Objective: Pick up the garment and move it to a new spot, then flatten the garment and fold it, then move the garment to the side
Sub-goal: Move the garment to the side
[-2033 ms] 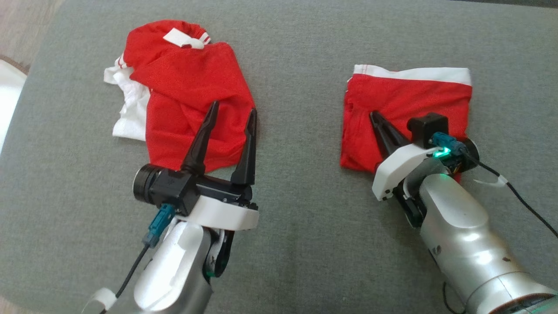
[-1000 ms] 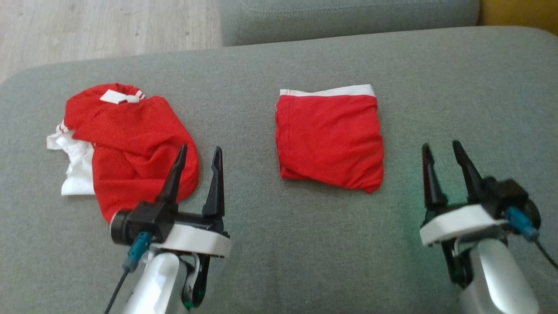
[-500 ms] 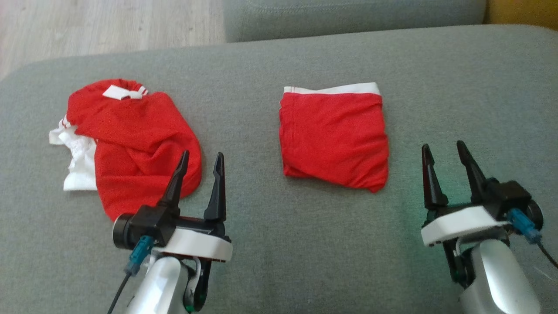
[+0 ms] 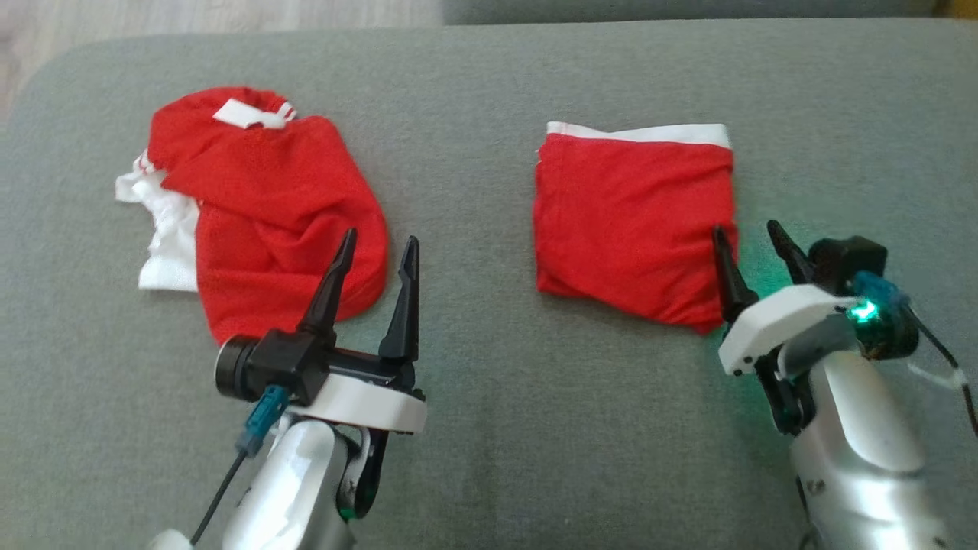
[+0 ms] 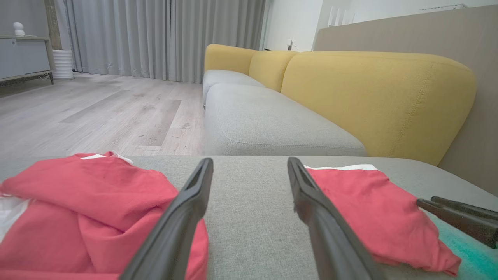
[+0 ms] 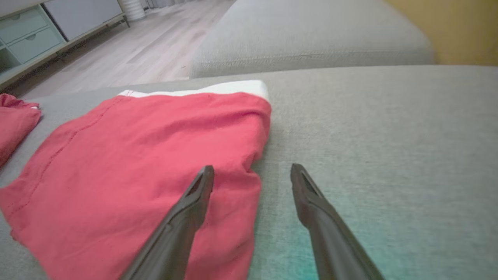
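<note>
The folded red garment (image 4: 634, 229) is lying flat on the grey sofa cushion (image 4: 489, 428), right of the middle in the head view, with its white band (image 4: 638, 134) running along the far edge. The right pincer (image 4: 746, 228) is standing open and holding nothing, poised at the garment's near right corner. In the right wrist view one finger (image 6: 190, 210) is reaching over the red cloth while the other is pointing over bare cushion. Whether the first finger is touching the cloth cannot be told. A green light (image 4: 863, 311) is glowing on that wrist and tinting the cushion beside it. Well apart on the left, a crumpled red-and-white garment (image 4: 267, 214) is lying in a loose heap, its white part showing on the outer side. The left pincer (image 4: 380, 241) is also standing open and empty, just beside the heap's near right edge. In the left wrist view its fingers are framing a strip of bare cushion between the two garments. Beyond the cushion in that view, a yellow backrest (image 5: 373, 93) is rising on the right and a pale wooden floor (image 5: 97, 112) is stretching toward grey curtains (image 5: 155, 39).
</note>
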